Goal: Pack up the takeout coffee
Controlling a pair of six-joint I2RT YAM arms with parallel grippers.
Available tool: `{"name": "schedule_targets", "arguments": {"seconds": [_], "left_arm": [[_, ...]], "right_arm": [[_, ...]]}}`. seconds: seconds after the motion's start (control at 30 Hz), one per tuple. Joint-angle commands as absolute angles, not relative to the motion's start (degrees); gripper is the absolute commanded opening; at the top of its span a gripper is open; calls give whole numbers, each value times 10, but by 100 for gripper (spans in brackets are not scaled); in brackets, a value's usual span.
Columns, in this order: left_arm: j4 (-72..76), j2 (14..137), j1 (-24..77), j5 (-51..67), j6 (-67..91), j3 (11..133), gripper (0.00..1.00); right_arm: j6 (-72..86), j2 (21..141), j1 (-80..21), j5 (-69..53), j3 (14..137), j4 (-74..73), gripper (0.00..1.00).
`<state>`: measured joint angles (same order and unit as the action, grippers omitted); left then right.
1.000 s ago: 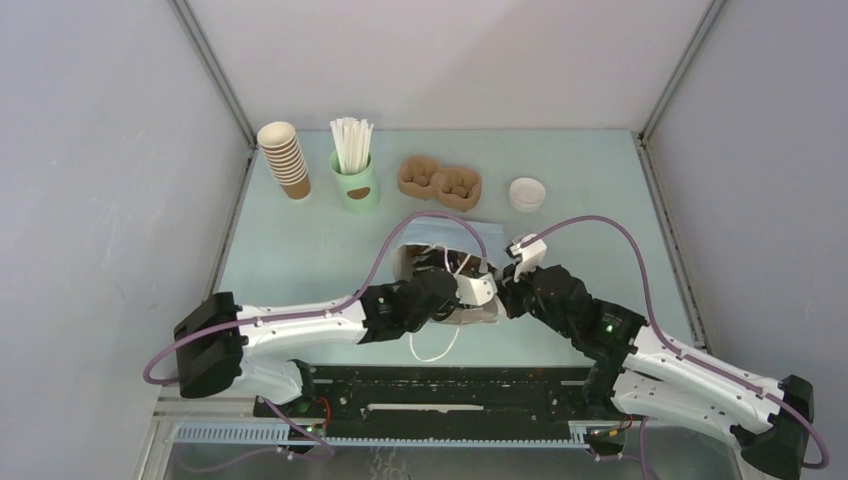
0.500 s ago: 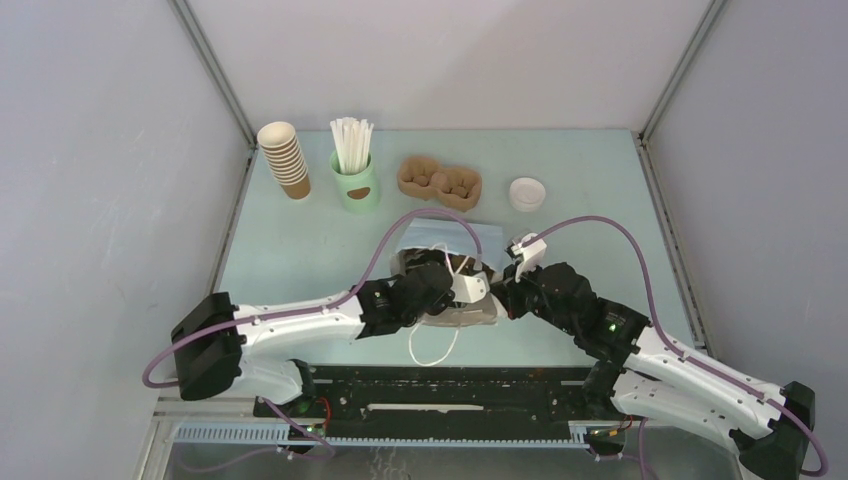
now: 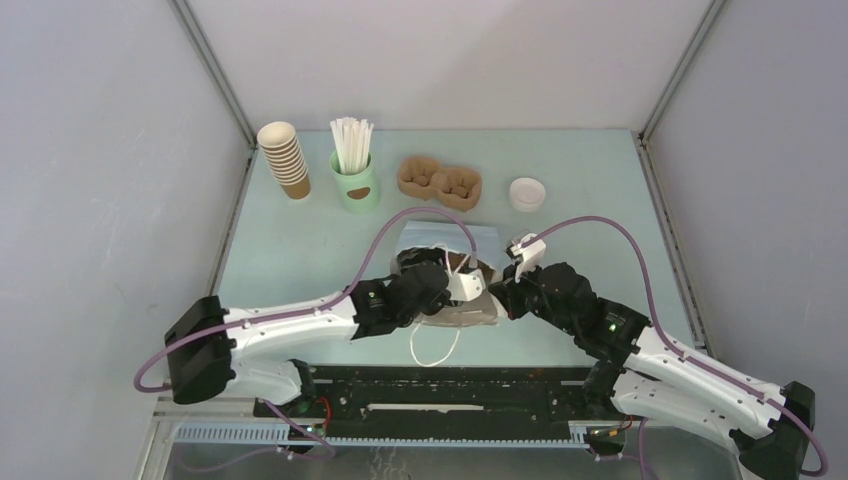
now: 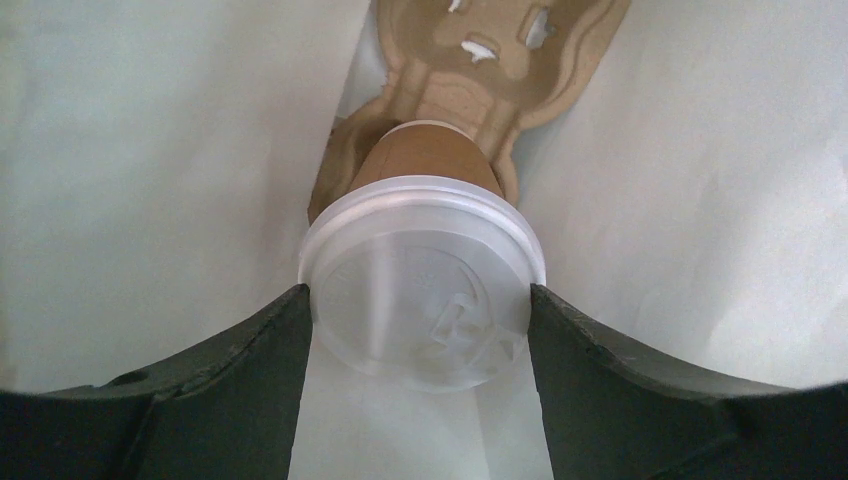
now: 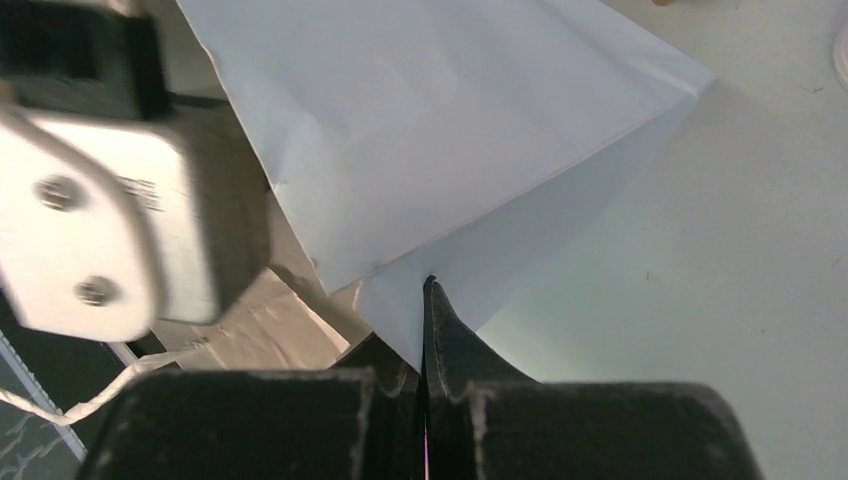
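The takeout coffee (image 4: 400, 225), a brown paper cup with a white lid, sits inside a pale blue paper bag (image 5: 420, 110) lying on its side. My left gripper (image 4: 418, 295) reaches into the bag, its fingers (image 4: 250, 350) pressed on both sides of the lid. The cup's base meets a pulp carrier (image 4: 480, 60) deeper in the bag. My right gripper (image 5: 427, 290) is shut on the bag's mouth edge. From above, the bag (image 3: 440, 238) hides the cup and the left fingers.
Along the back stand a stack of lidless brown cups (image 3: 285, 160), a mint-green cup of straws (image 3: 355, 178), a second pulp carrier (image 3: 439, 182) and a loose white lid (image 3: 527, 193). The bag's white handle loop (image 3: 432, 350) trails toward the near edge.
My left arm has slid a little farther into the bag and to the left. The right gripper has stayed still on the bag edge.
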<state>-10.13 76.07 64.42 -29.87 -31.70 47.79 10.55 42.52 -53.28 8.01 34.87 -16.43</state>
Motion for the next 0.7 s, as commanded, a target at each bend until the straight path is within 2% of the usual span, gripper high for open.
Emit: {"name": "schedule_targets", "arguments": {"seconds": [0.0, 0.27, 0.67], "left_arm": [[-109, 703, 654, -296, -288, 520, 42], [-161, 697, 657, -322, -266, 516, 42], [-249, 812, 668, -400, -193, 609, 41]], "right_arm": [[99, 417, -533, 66, 349, -146, 0], [100, 414, -534, 64, 349, -147, 0], [103, 432, -565, 109, 363, -151, 0]]}}
